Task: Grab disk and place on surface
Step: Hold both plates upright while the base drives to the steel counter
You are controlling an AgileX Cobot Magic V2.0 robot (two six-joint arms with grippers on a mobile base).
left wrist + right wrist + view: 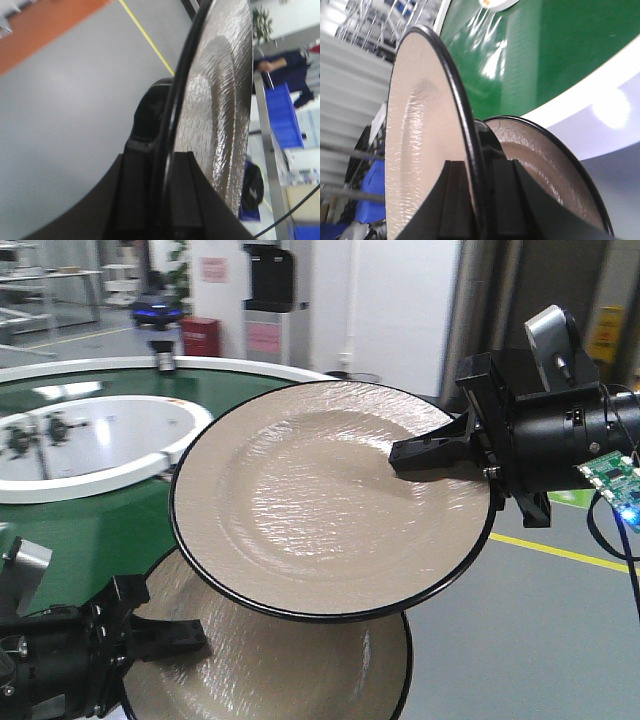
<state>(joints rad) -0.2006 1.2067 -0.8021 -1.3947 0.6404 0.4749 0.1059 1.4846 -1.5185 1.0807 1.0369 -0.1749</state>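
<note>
I see two beige disks with black rims. The upper disk (330,505) hangs tilted steeply in the air, and my right gripper (398,458) is shut on its right rim. In the right wrist view the rim of this disk (420,140) sits pinched in my right gripper (476,167). The lower disk (280,670) lies partly beneath the upper one, with my left gripper (195,638) shut on its left rim. My left gripper (167,156) clamps the same disk (220,100) edge-on in the left wrist view. The dark glossy surface is out of view.
A green ring conveyor (90,530) with a white centre island (100,440) lies behind and left of the disks. Grey floor with a yellow line (560,552) shows at the right. A red box (200,336) and a dispenser (272,300) stand at the back.
</note>
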